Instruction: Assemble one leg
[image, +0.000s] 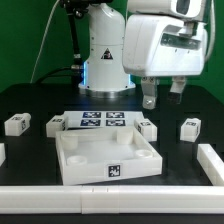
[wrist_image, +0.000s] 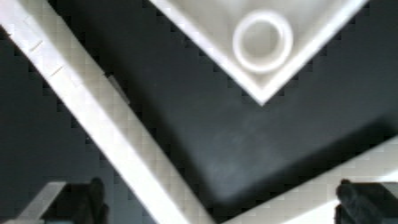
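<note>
Several small white legs with tags lie on the black table: two at the exterior view's left (image: 17, 124) (image: 55, 124), one right of the marker board (image: 146, 129), and one further right (image: 190, 128). The white square tray (image: 70, 160) sits in front of them. My gripper (image: 162, 97) hangs open and empty in the air above the two right legs. In the wrist view the gripper (wrist_image: 217, 208) shows its dark fingertips (wrist_image: 71, 205) wide apart with nothing between them. A tray corner with a round socket (wrist_image: 262, 42) lies below. No leg shows in the wrist view.
The marker board (image: 103, 122) lies behind the tray. White rails run along the table's front (image: 110, 200) and right side (image: 210, 160). One rail crosses the wrist view diagonally (wrist_image: 107, 130). The robot's white base (image: 105, 55) stands at the back.
</note>
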